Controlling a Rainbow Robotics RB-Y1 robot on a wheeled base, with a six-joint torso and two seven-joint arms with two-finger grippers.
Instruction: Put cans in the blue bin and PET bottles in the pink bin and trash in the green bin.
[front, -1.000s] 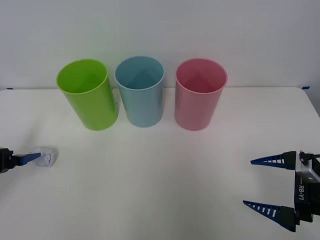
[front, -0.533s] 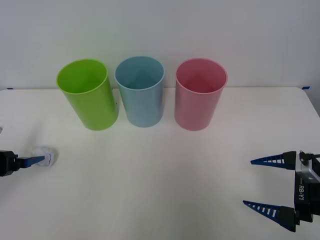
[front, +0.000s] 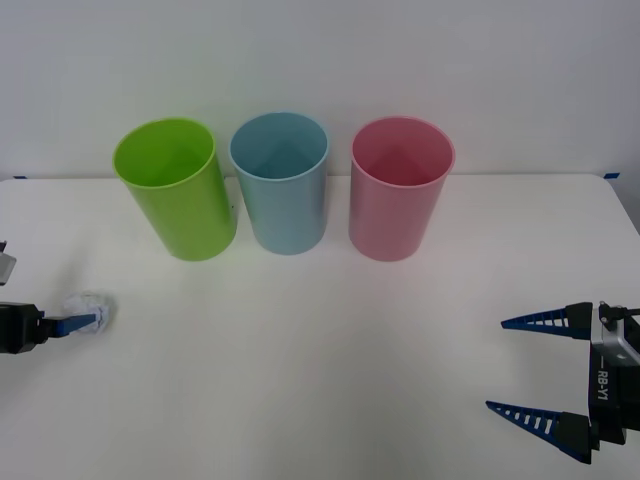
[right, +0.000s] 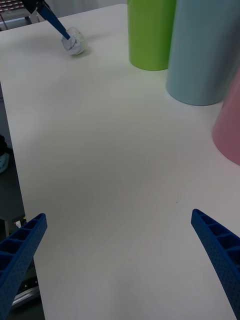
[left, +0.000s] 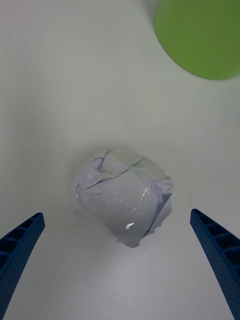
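Left hand (left: 120, 265) low, fingers spread round trash (left: 123, 198) | right hand (front: 540, 368) parked open

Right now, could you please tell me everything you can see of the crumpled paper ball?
The trash is a small crumpled ball of white paper with faint bluish marks and a few glossy creases. It lies on the white table at the robot's far left, nearer the robot than the green bin and apart from it. The left gripper is open around it, one blue finger close beside it; contact is unclear.

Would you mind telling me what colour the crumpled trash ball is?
White with faint bluish marks; the trash shows best in the left wrist view.
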